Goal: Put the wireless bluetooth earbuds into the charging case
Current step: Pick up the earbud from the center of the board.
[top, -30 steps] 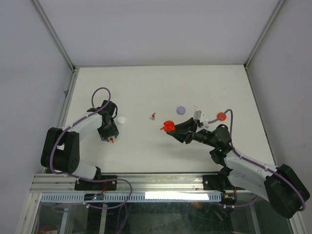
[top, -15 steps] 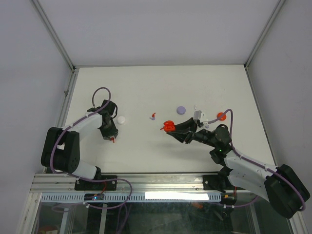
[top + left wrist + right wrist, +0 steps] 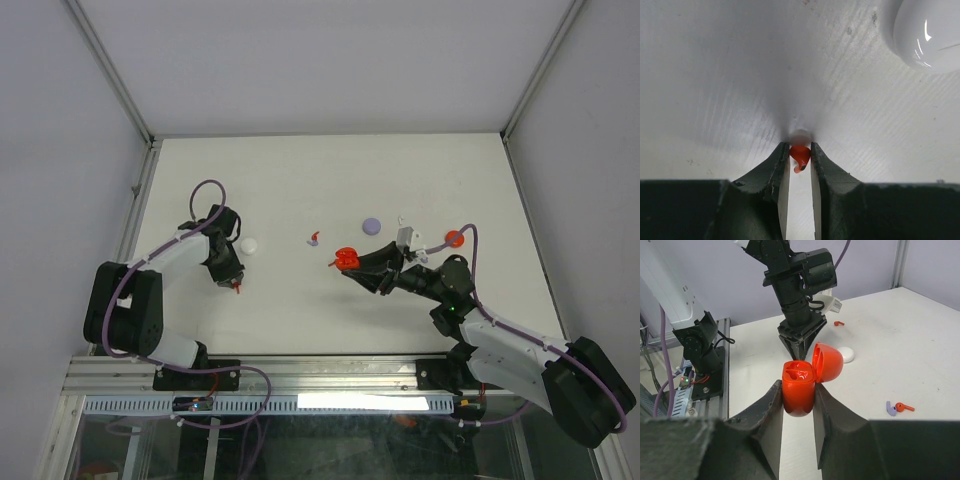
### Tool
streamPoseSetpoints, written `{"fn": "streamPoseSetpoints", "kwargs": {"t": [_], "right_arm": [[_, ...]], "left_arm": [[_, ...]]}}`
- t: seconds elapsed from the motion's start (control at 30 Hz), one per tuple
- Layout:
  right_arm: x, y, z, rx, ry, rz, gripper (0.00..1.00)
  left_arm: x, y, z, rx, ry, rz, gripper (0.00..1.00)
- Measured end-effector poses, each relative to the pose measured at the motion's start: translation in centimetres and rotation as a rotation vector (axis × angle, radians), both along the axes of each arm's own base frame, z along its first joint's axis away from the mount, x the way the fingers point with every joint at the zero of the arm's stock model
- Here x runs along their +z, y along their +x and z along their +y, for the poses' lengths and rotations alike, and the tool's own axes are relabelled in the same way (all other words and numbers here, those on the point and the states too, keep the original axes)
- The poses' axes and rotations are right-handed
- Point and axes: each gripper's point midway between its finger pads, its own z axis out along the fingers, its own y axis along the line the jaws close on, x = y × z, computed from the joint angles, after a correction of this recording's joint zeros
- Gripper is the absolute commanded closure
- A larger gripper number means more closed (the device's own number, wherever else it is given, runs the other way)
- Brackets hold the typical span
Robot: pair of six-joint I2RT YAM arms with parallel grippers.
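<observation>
Left hand (image 3: 800,148) pinched shut on the red earbud (image 3: 800,156), bottom centre, down at the surface (image 3: 740,75). Right hand (image 3: 797,388) clamps the open charging case (image 3: 800,395) mid-frame. Best lift straight, gently, and line stem to socket.

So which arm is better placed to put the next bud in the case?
Left. The left pincer is shut on a red bud at the table; the right pincer is occupied holding the open red case, so left should probably carry the bud over.
</observation>
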Motion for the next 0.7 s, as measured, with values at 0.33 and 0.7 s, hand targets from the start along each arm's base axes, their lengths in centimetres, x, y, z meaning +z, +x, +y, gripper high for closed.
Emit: {"fn": "streamPoseSetpoints", "kwargs": {"t": [0.33, 0.7], "right_arm": [[-0.7, 0.0, 0.3, 0.003, -0.026, -0.001, 1.0], [-1.5, 0.8, 1.5, -0.037, -0.064, -0.046, 1.0]], "left_arm": [[3.2, 1.1, -1.5, 0.048, -0.103, -0.123, 0.86], [9.9, 3.8, -7.7, 0.016, -0.23, -0.354, 0.88]]}}
